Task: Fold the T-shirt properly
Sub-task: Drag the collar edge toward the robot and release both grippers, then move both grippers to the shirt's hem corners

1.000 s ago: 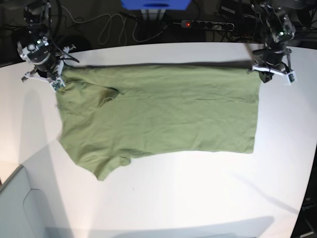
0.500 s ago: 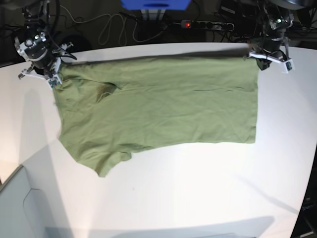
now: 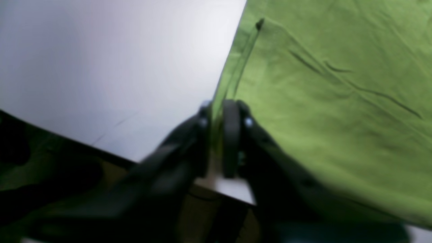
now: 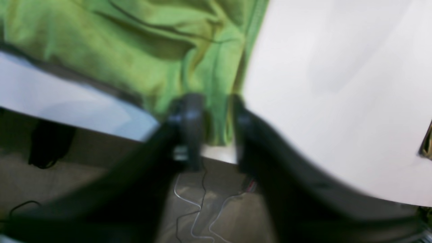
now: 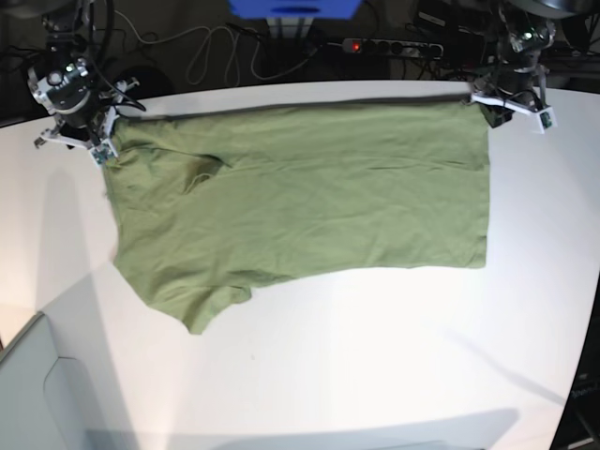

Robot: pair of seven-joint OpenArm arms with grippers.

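two grippers are set at the far corners of an olive t-shirt [image 5: 300,202] spread on a white table [image 5: 375,356].

the t-shirt is laid flat and lightly wrinkled across the far half of the table, its far edge lined up along the table's far rim, with one sleeve pointed toward the near left in the base view. the left gripper [image 3: 217,111] is seen at the shirt's far corner by the table edge, its jaws parted only a little, with a thin fold of green hem standing in the narrow gap between the fingers [image 3: 231,135]. the right gripper [image 4: 216,108] is placed at the opposite far corner, its jaws parted more widely, with a bunched strip of fabric hanging loosely between them; whether either fold is pinched cannot be told through the blur.
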